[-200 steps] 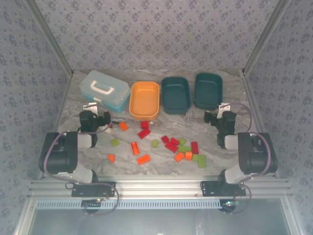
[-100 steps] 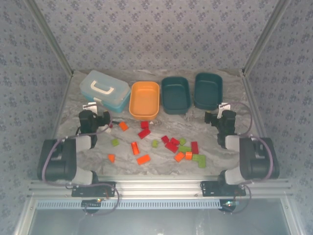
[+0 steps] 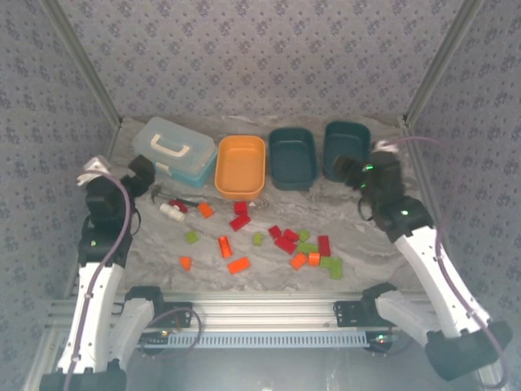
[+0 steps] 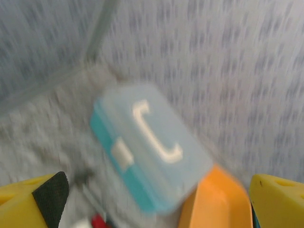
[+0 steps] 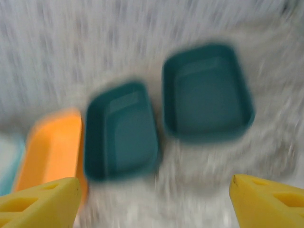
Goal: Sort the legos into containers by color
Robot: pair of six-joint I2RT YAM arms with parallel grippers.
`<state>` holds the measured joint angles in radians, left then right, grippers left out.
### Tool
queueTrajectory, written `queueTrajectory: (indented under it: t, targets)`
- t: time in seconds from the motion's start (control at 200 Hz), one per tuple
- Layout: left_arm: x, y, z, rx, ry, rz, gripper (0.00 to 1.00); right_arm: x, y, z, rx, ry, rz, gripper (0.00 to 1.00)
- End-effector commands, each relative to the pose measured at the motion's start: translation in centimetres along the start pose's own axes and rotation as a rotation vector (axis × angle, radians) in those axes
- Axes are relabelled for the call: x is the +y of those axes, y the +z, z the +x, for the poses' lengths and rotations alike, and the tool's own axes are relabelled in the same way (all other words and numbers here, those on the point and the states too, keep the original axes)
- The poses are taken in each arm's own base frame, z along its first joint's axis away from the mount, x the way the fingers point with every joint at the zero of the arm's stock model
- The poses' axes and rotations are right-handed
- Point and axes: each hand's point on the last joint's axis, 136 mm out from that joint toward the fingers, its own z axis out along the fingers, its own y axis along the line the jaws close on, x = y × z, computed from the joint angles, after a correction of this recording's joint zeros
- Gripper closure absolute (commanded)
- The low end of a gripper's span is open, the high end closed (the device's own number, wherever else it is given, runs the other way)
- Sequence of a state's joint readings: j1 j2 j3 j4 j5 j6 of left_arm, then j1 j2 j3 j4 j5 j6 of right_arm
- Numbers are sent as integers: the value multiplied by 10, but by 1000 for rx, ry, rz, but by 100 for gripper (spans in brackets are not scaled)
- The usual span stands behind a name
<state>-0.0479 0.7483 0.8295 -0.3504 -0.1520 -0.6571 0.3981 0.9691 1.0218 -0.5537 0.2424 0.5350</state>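
Arms risen, three bins, roughly eighteen legos

White arms, blk joints — yellow fingers, purple cables.

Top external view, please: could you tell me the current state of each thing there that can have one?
light blue case: lid shut, lying flat.
orange bin: upright, empty.
left teal bin: upright, empty.
right teal bin: upright, empty.
legos: all loose on the table, none in a bin.
left gripper: open, holding nothing.
right gripper: open, holding nothing.
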Motion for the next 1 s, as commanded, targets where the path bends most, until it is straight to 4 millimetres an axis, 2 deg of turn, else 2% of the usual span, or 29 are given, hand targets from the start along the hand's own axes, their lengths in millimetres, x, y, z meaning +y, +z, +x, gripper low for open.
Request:
queueTrajectory:
  t: [0.0,0.05,0.12,0.18,0.25,0.43,0.54,0.555,0.62,0.854,0.994]
  targets:
    - [-3,-13,92,431,48,7,1,-32,-18,82,303,-145,210,17]
    - [-8,-25,113,507,113,33,1,-26,-17,109,406,-174,175,19]
    - [-23,-42,139,587,199,118,1,-23,-14,140,521,-175,157,11]
    - [-26,-54,154,627,243,144,1,-23,-12,161,596,-168,144,15]
    - [-30,-65,169,666,247,178,1,-27,-11,178,638,-155,140,21]
    - [-43,-81,198,719,223,273,1,-34,-1,213,709,-132,128,23]
    - [-44,-83,210,740,244,273,1,-38,9,225,729,-129,145,25]
    - [-50,-82,208,728,236,293,1,-38,10,226,730,-128,147,25]
    - [-56,-82,209,729,241,304,1,-41,15,228,726,-125,156,27]
    - [-64,-85,211,720,263,318,1,-37,42,231,747,-102,130,30]
    - [-66,-87,212,717,255,323,1,-39,54,236,776,-102,162,40]
